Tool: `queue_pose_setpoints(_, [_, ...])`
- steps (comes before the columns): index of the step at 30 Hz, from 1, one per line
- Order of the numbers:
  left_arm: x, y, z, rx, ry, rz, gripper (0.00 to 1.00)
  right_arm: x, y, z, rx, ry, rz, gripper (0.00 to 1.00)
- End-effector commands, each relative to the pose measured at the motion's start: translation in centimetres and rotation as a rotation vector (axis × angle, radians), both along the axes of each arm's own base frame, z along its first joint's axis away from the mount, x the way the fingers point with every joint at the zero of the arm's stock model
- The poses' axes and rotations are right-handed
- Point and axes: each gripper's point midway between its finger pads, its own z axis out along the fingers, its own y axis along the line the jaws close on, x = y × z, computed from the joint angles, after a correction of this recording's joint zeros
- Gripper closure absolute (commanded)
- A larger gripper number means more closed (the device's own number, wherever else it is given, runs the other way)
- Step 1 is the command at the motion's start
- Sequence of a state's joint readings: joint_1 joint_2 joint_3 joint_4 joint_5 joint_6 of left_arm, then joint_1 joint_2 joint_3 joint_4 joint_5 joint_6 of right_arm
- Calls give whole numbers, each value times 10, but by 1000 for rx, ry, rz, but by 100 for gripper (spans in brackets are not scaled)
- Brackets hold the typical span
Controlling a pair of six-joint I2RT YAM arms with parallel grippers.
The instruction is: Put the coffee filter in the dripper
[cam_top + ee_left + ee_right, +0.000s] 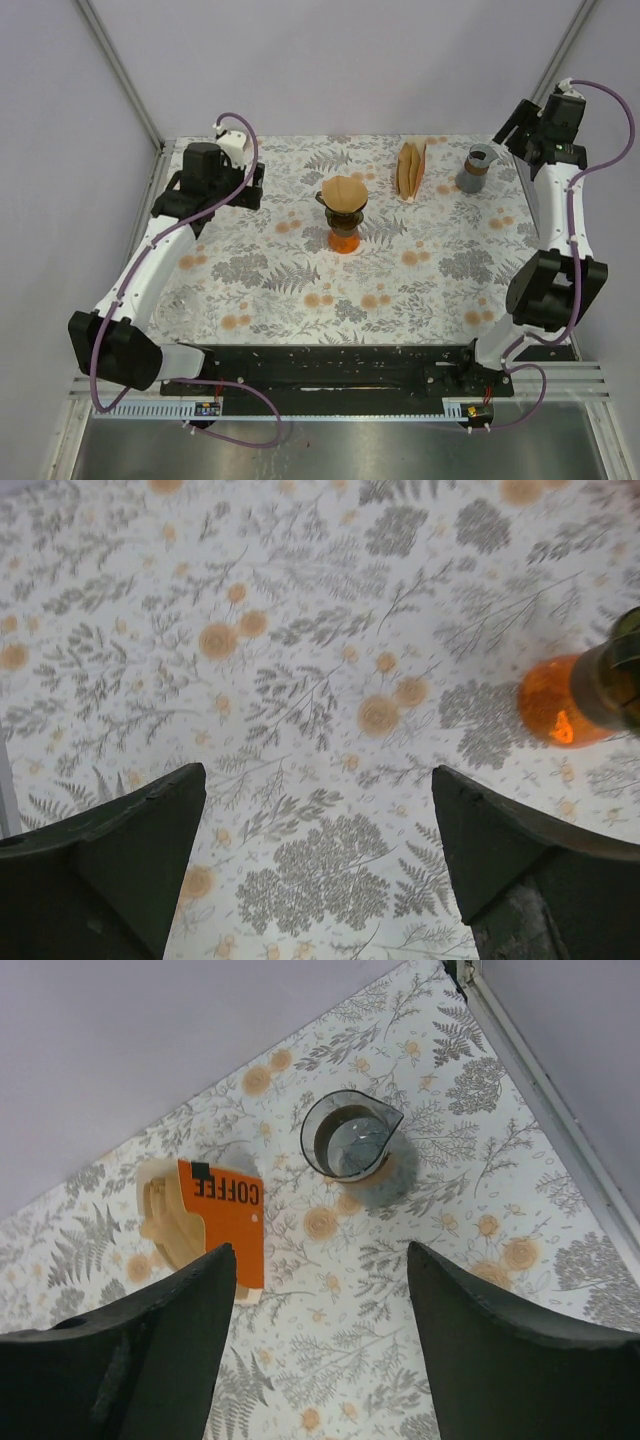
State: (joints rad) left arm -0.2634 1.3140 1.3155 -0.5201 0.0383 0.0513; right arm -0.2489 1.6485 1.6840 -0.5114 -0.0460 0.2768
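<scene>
The dripper (590,695) runs off the left wrist view's right edge, its top unseen. A finger (150,1350) of the right claw (318,1260) covers a lower corner of the filter holder (215,1210).

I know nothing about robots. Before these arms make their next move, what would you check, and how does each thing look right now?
1. Coffee filter in the dripper: ok.
2. Dripper upright on its orange base: ok.
3. Left fingers open and empty: ok.
4. Right fingers open and empty: ok.
5. Filter pack and glass jug apart from both arms: ok.
6. Filter seated flush all round: cannot tell.
</scene>
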Motion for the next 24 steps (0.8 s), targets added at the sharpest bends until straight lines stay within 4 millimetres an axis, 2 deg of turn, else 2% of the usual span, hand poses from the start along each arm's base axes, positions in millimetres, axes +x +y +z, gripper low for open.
queue_pose_setpoints(1, [13,26,1,25,-78,85,1,28,-28,1,96,-66,-100,29])
queue_pose_setpoints(5, [16,38,-9,16,-50,117,1,44,-41,-22,161,-61,-158,33])
queue_pose_setpoints(11, [14,31,-22,-11,5,67,1,70,-38,-66,238,6,-140,39])
queue_pose_setpoints(18, [15,28,-30,-47,41,47,1,83,-41,-110,262,97,-139,38])
queue_pose_setpoints(20, [15,27,-33,-56,52,44,1,87,-44,-120,257,119,-146,38])
queue_pose_setpoints(24, [16,24,-37,-67,68,34,1,99,-42,-127,263,130,-105,38])
